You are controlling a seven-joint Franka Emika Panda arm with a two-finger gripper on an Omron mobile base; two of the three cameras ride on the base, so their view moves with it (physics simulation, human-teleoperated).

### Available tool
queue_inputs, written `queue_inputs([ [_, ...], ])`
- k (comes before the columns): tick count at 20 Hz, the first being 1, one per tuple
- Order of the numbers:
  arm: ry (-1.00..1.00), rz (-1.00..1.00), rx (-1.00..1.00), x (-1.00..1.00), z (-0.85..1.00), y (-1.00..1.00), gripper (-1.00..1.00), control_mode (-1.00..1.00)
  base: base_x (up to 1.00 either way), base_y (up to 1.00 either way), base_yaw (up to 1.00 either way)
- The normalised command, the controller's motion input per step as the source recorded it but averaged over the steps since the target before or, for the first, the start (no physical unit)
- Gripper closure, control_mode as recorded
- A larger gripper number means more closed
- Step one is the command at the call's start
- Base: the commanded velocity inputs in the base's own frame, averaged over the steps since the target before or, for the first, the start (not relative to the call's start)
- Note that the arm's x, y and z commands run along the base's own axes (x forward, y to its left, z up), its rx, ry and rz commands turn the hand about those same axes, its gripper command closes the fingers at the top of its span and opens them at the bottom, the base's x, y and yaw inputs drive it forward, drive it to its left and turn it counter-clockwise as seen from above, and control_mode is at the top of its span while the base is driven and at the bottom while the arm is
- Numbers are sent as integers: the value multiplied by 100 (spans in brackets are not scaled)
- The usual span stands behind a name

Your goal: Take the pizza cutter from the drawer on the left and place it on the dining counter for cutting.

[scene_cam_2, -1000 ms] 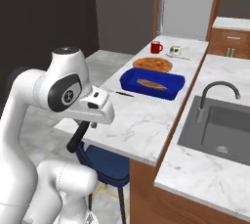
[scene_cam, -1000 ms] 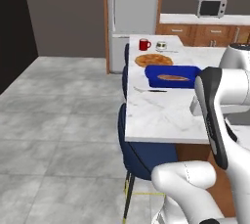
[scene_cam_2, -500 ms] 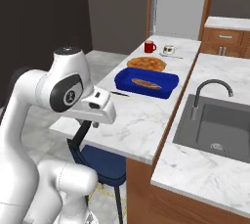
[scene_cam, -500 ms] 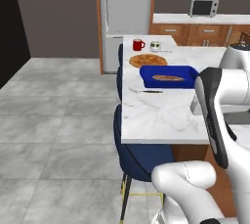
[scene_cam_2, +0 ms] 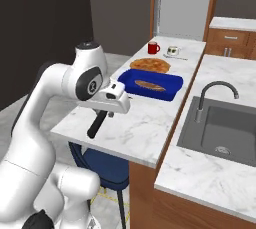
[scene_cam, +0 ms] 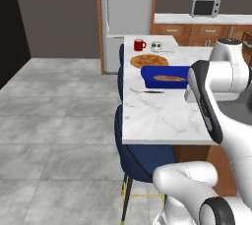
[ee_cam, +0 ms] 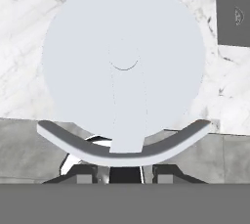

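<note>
The gripper (ee_cam: 125, 171) is closed on the cutter (ee_cam: 123, 61), whose wheel hangs over the counter (scene_cam_2: 145, 128); its black handle (scene_cam_2: 97, 123) points down toward 7 o'clock. Best to lower slowly onto bare marble, clear of the blue dish (scene_cam_2: 150, 85) at 1 o'clock, lay it flat, then release.

A home kitchen is showing itself: fridge (scene_cam: 129, 3), microwave (scene_cam: 205, 6), sink (scene_cam_2: 224, 128) and marble dining counter (scene_cam: 157, 116) are standing among wooden cabinets (scene_cam: 197, 33).
</note>
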Motion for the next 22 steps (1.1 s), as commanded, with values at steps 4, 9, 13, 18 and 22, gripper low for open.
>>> queue_inputs([
  [4, 0, 0, 1, 58, -22, -6, 100, -100, 0, 0, 0],
  [9, 0, 0, 2, 36, -23, -16, 100, -100, 0, 0, 0],
  [13, 0, 0, 5, 29, -18, -28, 100, -100, 0, 0, 0],
  [18, 0, 0, 3, 32, -18, -27, 100, -100, 0, 0, 0],
  [22, 0, 0, 1, 40, -24, -16, 100, -100, 0, 0, 0],
])
